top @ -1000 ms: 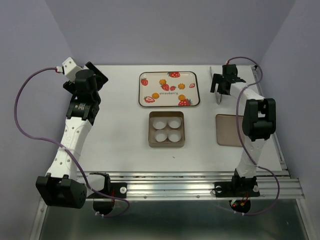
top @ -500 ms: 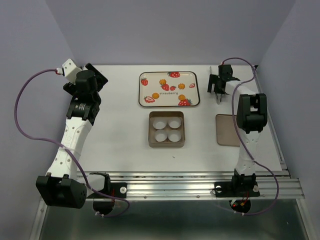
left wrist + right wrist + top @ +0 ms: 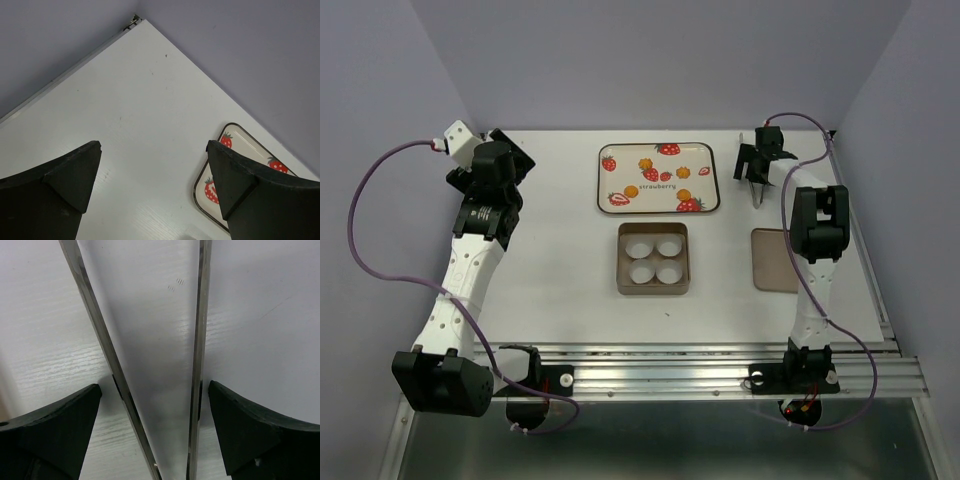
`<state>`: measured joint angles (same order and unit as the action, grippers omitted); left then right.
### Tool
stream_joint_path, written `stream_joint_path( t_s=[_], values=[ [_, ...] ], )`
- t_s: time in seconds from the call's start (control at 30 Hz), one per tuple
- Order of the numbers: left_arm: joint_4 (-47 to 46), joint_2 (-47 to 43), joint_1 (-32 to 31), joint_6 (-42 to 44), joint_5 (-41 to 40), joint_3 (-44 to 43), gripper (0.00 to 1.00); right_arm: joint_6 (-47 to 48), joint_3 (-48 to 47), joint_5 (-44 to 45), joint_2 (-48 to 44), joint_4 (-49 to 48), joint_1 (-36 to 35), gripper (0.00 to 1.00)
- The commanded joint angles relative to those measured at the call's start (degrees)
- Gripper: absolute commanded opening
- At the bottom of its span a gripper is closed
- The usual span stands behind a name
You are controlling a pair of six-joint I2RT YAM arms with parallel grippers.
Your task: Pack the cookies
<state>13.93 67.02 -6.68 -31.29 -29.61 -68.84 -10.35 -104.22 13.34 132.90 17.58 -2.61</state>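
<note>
Cookies [image 3: 645, 162], four small orange-yellow rounds, lie on the strawberry-print tray [image 3: 623, 177] at the far middle of the table [image 3: 560, 250], scattered among its printed berries. Just near of the tray sits a square brown box [image 3: 622, 258] holding four white cups [image 3: 640, 248], none with a cookie in it. A flat brown lid [image 3: 772, 262] lies to the right of the tray and nearer the arm bases. Metal tongs [image 3: 198, 340] lie just right of the tray, and the right hand [image 3: 154, 385] hangs low over them, its fingers [image 3: 50, 435] spread wide with both tong arms between them; whether a finger touches the metal I cannot tell. The left hand [image 3: 154, 144] is well left of the tray, also wide and holding nothing, with bare table and the tray's corner showing between its fingers.
</note>
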Motion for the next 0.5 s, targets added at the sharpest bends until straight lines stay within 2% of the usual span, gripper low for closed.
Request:
stream_joint_path(
  t_s=[0.0,0.13,0.33,0.47],
  values=[
    [0.1,0.0,0.0,-0.6,-2.1,0.4,0.99,-2.3,-1.8,1.1,1.7,-1.4,0.3,0.92],
    [0.6,0.0,0.0,-1.1,-2.1,0.4,0.99,-3.4,-1.9,1.0,2.0,-1.4,0.9,0.84],
    [1.7,-0.3,0.0,-1.8,-2.6,0.5,0.99,-3.5,-1.2,-1.6,2.5,-1.4,2.0,0.81],
    [2.1,-0.8,0.0,-2.1,-2.6,0.6,0.99,-2.3,-1.4,-3.8,3.2,-1.4,2.0,0.63]
  ],
)
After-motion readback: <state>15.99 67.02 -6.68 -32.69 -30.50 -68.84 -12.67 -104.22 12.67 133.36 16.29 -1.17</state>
